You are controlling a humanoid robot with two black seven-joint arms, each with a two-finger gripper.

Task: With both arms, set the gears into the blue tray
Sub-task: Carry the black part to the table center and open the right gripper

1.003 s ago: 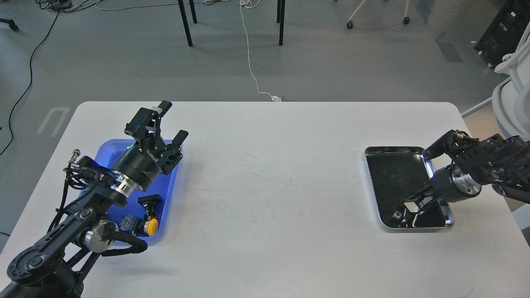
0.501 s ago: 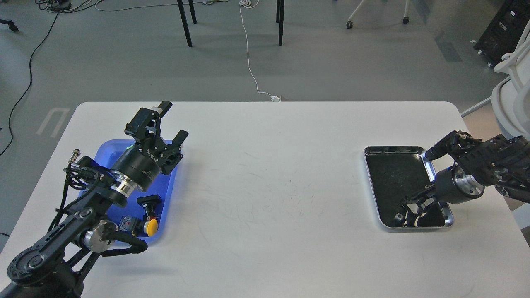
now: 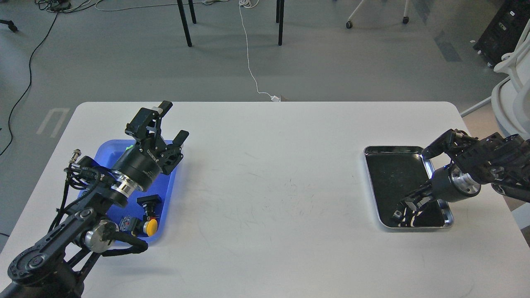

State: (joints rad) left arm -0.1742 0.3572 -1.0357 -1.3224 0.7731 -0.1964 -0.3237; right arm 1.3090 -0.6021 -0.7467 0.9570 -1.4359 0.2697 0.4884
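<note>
The blue tray (image 3: 102, 154) lies at the table's left, partly hidden under my left arm. My left gripper (image 3: 173, 123) hangs above the tray's far right corner, open, with nothing between its fingers. My right gripper (image 3: 408, 204) reaches down into the front part of the shiny metal tray (image 3: 393, 148) at the right. Its dark fingers blend with the tray's black inside, so their state is unclear. A tiny ring-like thing (image 3: 397, 214), possibly one of the gears, lies just in front of the fingers. No other gears can be made out.
Inside the blue tray are a black push-button switch (image 3: 149, 201), a yellow-capped one (image 3: 152, 227) and a small red-and-blue part (image 3: 128, 223). White tabletop stretches between the two trays. A white chair (image 3: 511, 95) stands off the table's right edge.
My right gripper has shifted a little inside the metal tray and its fingers look drawn closer together. The left arm has not moved.
</note>
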